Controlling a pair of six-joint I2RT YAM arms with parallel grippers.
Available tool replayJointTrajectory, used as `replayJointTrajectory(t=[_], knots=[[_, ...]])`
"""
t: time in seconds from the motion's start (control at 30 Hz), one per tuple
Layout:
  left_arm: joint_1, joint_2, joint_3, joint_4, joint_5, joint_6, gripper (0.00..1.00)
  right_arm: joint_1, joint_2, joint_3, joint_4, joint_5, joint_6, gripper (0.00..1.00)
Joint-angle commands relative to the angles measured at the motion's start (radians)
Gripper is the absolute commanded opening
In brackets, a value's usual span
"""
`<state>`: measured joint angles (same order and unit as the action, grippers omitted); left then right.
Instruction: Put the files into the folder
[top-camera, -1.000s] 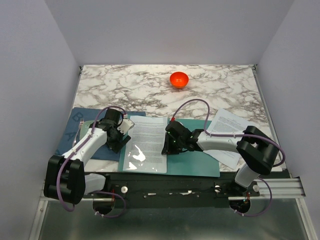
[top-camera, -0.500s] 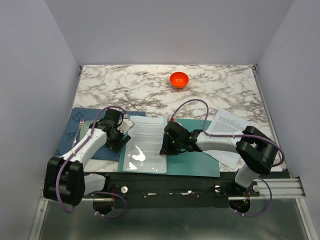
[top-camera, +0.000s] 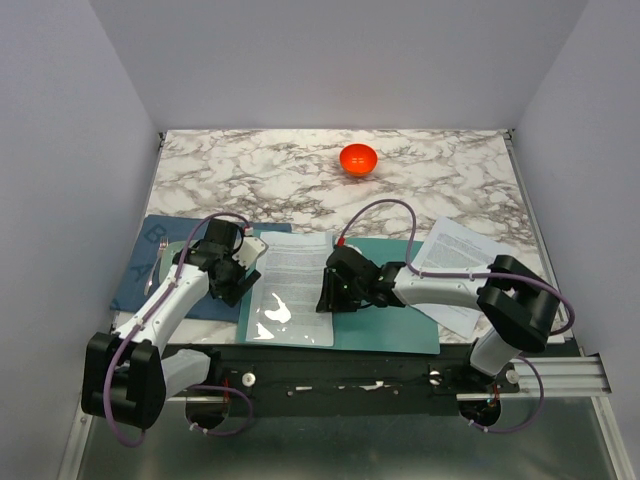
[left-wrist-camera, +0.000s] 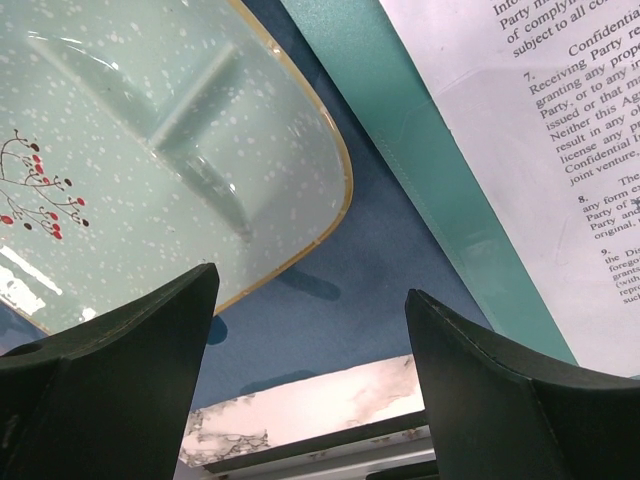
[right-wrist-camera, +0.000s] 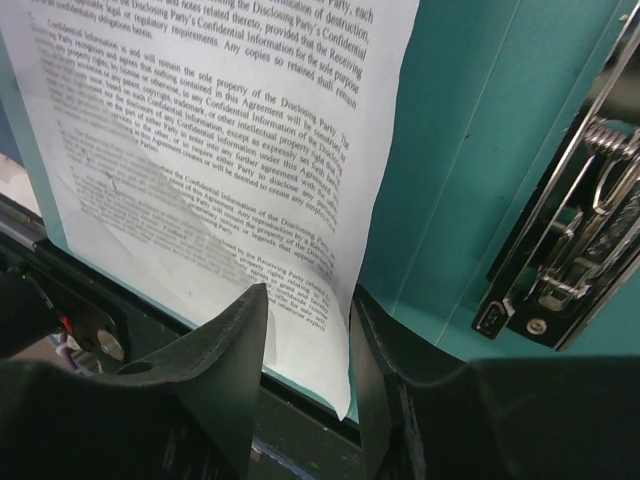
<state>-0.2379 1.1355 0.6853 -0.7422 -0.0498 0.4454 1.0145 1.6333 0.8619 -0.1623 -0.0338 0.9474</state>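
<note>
The teal folder (top-camera: 390, 320) lies open at the near middle of the table. One file, a white printed sheet (top-camera: 295, 275), lies on its left half, with a glossy glare near its front. My right gripper (top-camera: 330, 292) is at that sheet's right front corner. In the right wrist view the sheet (right-wrist-camera: 200, 150) curls up between the slightly parted fingers of the gripper (right-wrist-camera: 308, 300), against the right one, over the folder (right-wrist-camera: 470, 130) and beside its metal clip (right-wrist-camera: 575, 230). More files (top-camera: 470, 262) lie at the right. My left gripper (top-camera: 235, 275) (left-wrist-camera: 312, 280) is open and empty.
A dark blue mat (top-camera: 150, 275) with a pale mint plate (top-camera: 172, 262) lies left of the folder; in the left wrist view they are the mat (left-wrist-camera: 330, 300) and the plate (left-wrist-camera: 150, 130). An orange bowl (top-camera: 358, 159) sits at the back middle.
</note>
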Motion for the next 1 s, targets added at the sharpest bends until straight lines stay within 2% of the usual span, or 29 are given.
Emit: replayJointTrajectory(t=[0.0,0.4,0.53,0.8,0.9,0.97], knots=[[-0.005,-0.025,-0.029,-0.025,0.024,0.047,0.89,0.032,-0.027,-0.001,-0.034,0.028,0.022,0.46],[-0.008,-0.014,-0.067,0.010,0.005,0.062,0.89,0.047,-0.018,-0.044,-0.046,0.057,0.039,0.45],[-0.011,-0.016,-0.076,0.015,-0.004,0.061,0.89,0.050,-0.023,-0.054,-0.066,0.055,0.037,0.47],[-0.014,-0.002,-0.064,0.040,-0.027,0.000,0.89,0.058,-0.049,-0.070,-0.079,0.038,0.042,0.47],[-0.017,0.010,-0.063,0.044,-0.018,-0.002,0.89,0.073,-0.049,-0.069,-0.072,0.041,0.050,0.43],[-0.018,0.015,-0.058,0.044,-0.021,-0.007,0.89,0.076,-0.044,-0.066,-0.071,0.043,0.054,0.36]])
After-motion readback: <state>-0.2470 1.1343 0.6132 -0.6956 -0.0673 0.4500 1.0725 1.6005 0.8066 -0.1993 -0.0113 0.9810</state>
